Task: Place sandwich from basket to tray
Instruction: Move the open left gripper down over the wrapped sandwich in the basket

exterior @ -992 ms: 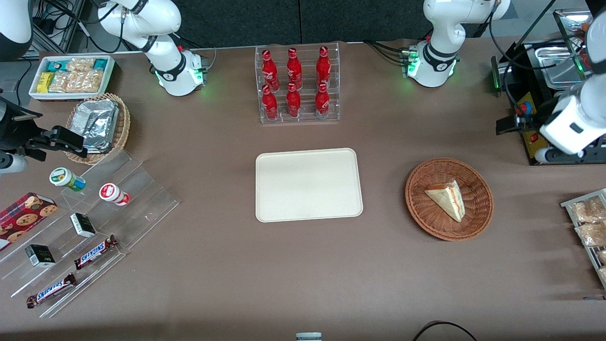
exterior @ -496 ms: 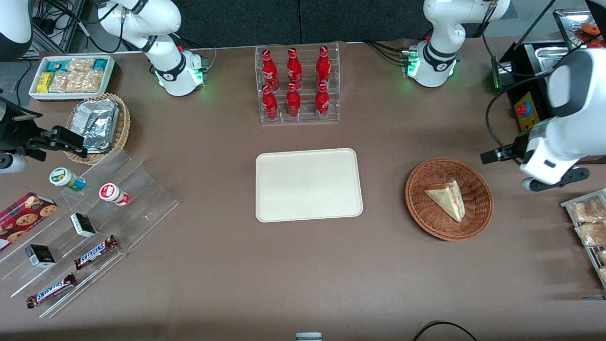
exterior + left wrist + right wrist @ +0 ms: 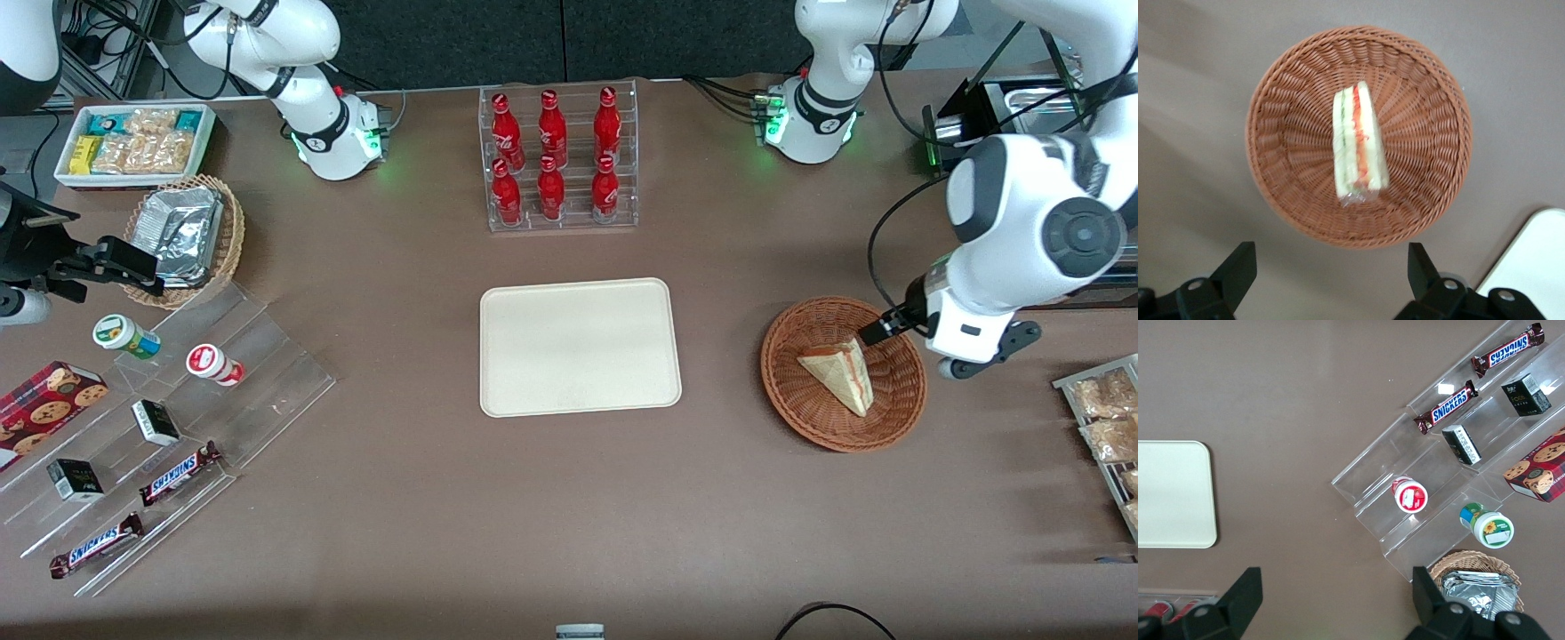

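The sandwich (image 3: 840,373) (image 3: 1358,147), a pale wedge with a red and green stripe, lies in the round reddish-brown basket (image 3: 800,409) (image 3: 1285,87). My left gripper (image 3: 880,329) (image 3: 1328,267) hangs above the basket's rim, on the edge toward the working arm's end and farther from the front camera. It is open, and its black fingers (image 3: 1238,267) hold nothing. The cream tray (image 3: 578,347) (image 3: 1538,260) (image 3: 1171,493) lies flat mid-table, beside the basket toward the parked arm's end.
A clear rack of red bottles (image 3: 558,160) stands farther from the front camera than the tray. A wire rack of snack packets (image 3: 1102,418) and a black machine (image 3: 987,196) are at the working arm's end. The stepped acrylic display (image 3: 178,418) and foil-packet basket (image 3: 187,236) are at the parked arm's end.
The left arm has swung in from the working arm's end of the table toward the basket. Its gripper now hangs at the basket's rim. The sandwich has not moved.
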